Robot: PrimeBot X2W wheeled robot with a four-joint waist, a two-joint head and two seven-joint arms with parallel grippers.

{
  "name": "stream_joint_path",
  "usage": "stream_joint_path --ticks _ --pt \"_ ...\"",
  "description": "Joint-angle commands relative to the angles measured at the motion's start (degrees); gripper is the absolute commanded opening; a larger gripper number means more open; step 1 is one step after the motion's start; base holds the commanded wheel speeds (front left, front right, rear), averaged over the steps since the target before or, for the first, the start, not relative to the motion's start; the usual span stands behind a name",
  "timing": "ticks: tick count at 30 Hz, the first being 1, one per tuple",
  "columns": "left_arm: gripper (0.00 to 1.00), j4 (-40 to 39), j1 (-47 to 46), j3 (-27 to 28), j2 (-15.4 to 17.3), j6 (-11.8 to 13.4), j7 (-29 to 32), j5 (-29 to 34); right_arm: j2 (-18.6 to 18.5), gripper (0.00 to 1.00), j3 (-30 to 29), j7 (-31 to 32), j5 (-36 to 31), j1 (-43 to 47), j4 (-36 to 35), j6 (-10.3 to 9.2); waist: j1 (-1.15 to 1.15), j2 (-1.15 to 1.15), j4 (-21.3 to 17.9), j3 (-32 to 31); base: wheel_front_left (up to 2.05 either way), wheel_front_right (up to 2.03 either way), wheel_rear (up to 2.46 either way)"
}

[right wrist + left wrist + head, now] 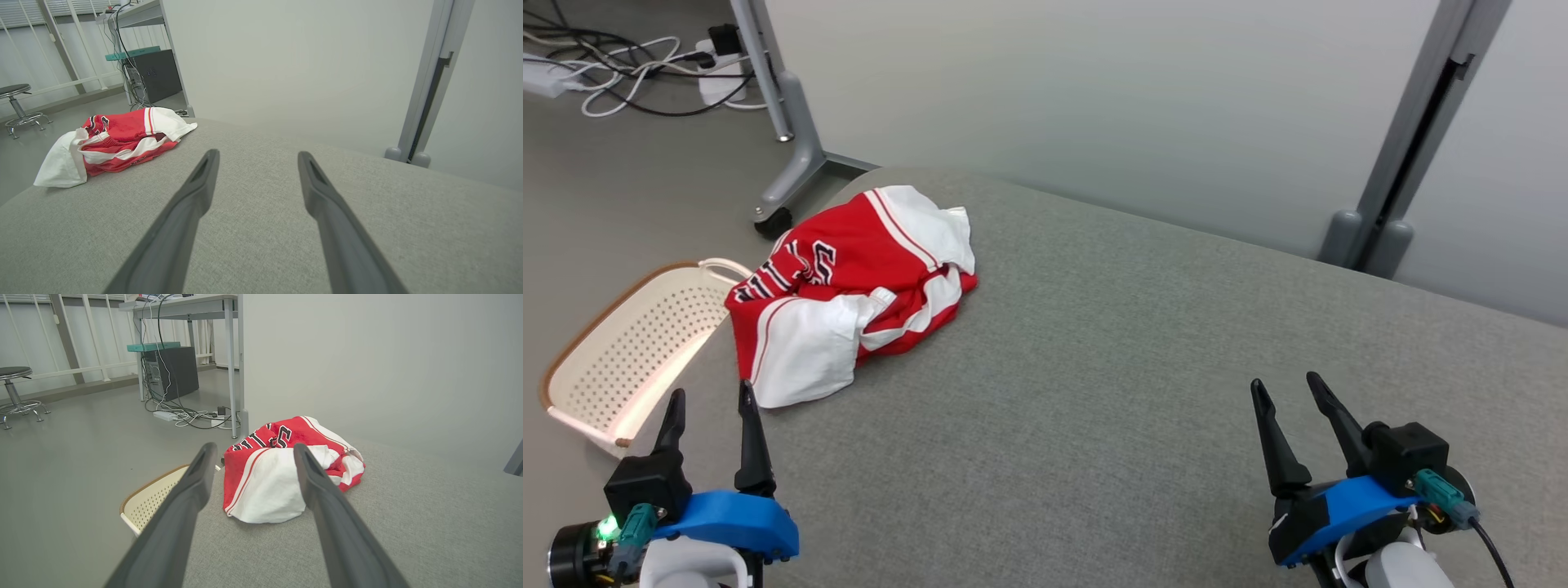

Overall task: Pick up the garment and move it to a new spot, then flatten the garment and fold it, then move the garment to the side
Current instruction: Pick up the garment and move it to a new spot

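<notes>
A crumpled red and white garment [849,290] with black lettering lies at the far left corner of the grey table [1143,367]. It also appears in the left wrist view as the garment [282,473] and in the right wrist view as the garment [118,141]. My left gripper [712,398] stands open at the lower left, just short of the garment's near white edge, nothing between its fingers [192,490]. At the lower right my right gripper [1289,384] is open and empty, far from the cloth, over bare table [261,228].
A cream perforated basket [629,351] with a brown rim sits on the floor beside the table's left edge. Behind it are a partition's wheeled foot [784,188] and a tangle of cables [637,73]. A grey partition wall [1094,106] runs behind the table.
</notes>
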Motion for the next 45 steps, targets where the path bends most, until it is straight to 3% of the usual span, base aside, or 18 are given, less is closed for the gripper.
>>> stream_joint_path --ticks 1,11,19,24,35,45 --pt "1.00 -0.44 0.22 -0.09 0.15 0.34 0.17 -0.24 -0.37 1.00 -0.35 -0.20 -0.35 -0.07 -0.18 0.03 0.00 0.00 1.97 0.92 0.00 0.00 0.00" --pt "1.00 -0.82 1.03 0.68 0.68 1.04 -0.21 -1.40 -0.35 1.00 0.19 -0.21 -1.25 -0.73 -0.21 0.03 0.00 0.00 4.91 1.59 0.00 0.00 0.00" --pt "1.00 -1.23 0.34 1.91 0.90 1.83 -0.92 -2.60 -0.37 1.00 0.94 -0.20 -1.96 -1.41 -0.19 0.02 0.00 0.00 3.91 2.62 0.00 0.00 0.00" --pt "1.00 -1.60 -2.40 3.43 1.70 2.07 -1.27 -3.99 -0.37 1.00 0.07 -0.21 -3.75 -2.74 -1.50 0.03 0.00 0.00 1.51 5.17 0.00 0.00 0.00" --pt "1.00 0.69 -16.85 7.33 7.87 1.38 -0.62 -7.01 -0.34 1.00 -1.45 0.19 -9.99 -6.99 -7.21 0.02 0.00 0.00 -6.03 15.75 0.00 0.00 0.00" --pt "1.00 10.44 -30.78 7.82 14.55 -0.67 2.09 -8.23 -0.34 1.00 -1.92 2.83 -13.22 -8.30 -18.14 0.02 0.00 0.00 -11.90 23.57 0.00 0.00 0.00"
